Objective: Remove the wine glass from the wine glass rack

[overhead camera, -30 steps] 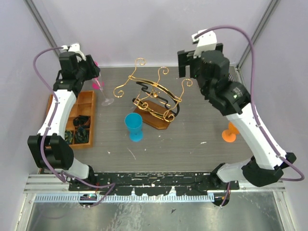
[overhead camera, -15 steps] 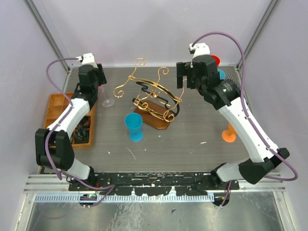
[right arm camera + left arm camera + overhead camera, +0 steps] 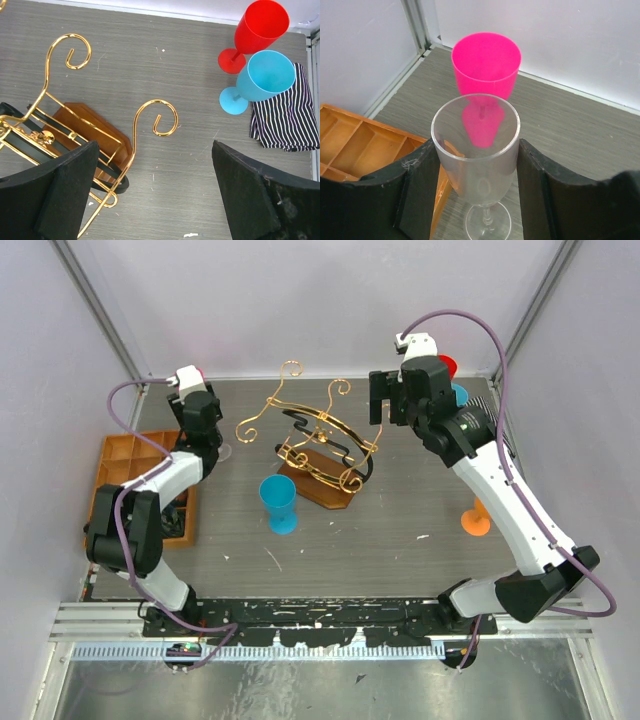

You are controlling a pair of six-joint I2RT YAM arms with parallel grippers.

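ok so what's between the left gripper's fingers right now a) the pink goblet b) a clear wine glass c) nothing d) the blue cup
b, the left wrist view shows the clear wine glass between the fingers of the left gripper, the pink goblet standing behind it.

Left hand (image 3: 476, 155) clamped on wine glass (image 3: 476, 125), right hand (image 3: 156, 175) wide open

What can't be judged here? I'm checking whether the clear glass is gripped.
Left wrist: whether the left gripper presses the clear wine glass; bottom edge cuts its foot.
Top view: left arm mostly hides that glass.
Right wrist: left edge cuts the wine glass rack.
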